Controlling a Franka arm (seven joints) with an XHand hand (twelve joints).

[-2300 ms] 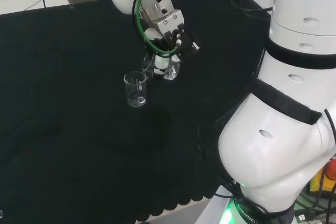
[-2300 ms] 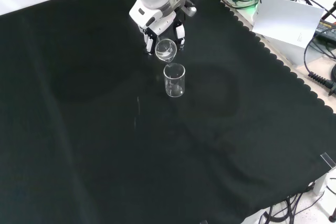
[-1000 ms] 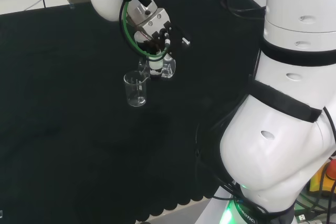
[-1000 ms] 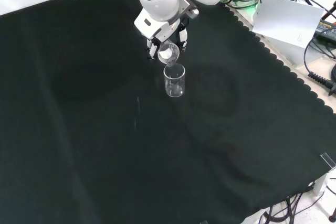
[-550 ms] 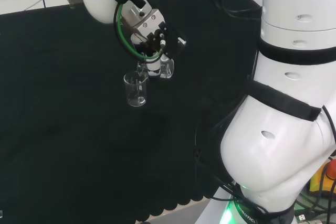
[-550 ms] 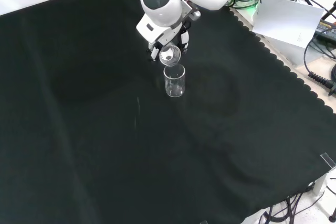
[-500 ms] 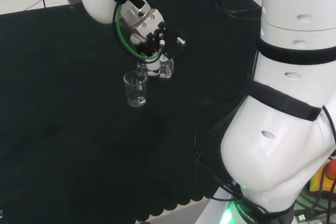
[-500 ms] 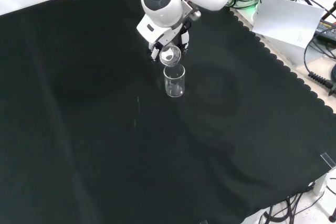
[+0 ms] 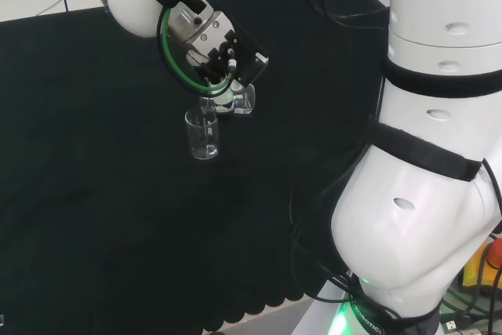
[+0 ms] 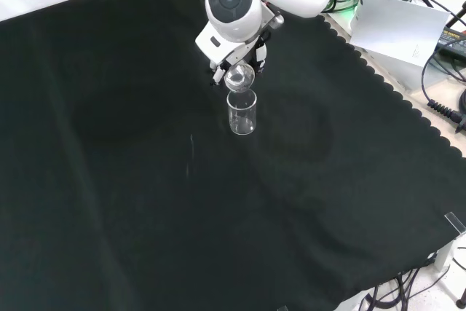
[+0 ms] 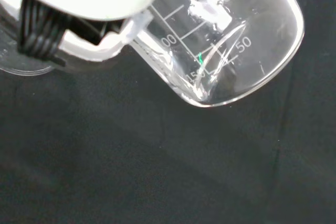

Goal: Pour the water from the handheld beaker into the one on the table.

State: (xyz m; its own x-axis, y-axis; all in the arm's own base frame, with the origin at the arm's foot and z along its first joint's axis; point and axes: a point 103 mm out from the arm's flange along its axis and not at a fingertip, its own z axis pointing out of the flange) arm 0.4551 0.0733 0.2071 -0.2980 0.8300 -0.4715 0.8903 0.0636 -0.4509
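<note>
Head view: the hand (image 9: 222, 59) grips the handheld beaker (image 9: 235, 98), fingers curled around it, tipped steeply with its mouth toward 8 o'clock.
Receiving beaker: the table beaker (image 9: 202, 133) stands upright on the counter (image 9: 94, 194), just below the held lip.
Front view: the tilted beaker (image 10: 239, 76) hangs at 12 o'clock of the standing one (image 10: 242, 112), nearly touching its rim.
Progress: pour apparently under way; how much water has crossed, I cannot tell.
Left: finishing the pour, then righting the beaker.

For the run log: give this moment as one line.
phase: pouring | robot hand: holds tilted beaker | spout above table beaker | cloth: no spill seen
</note>
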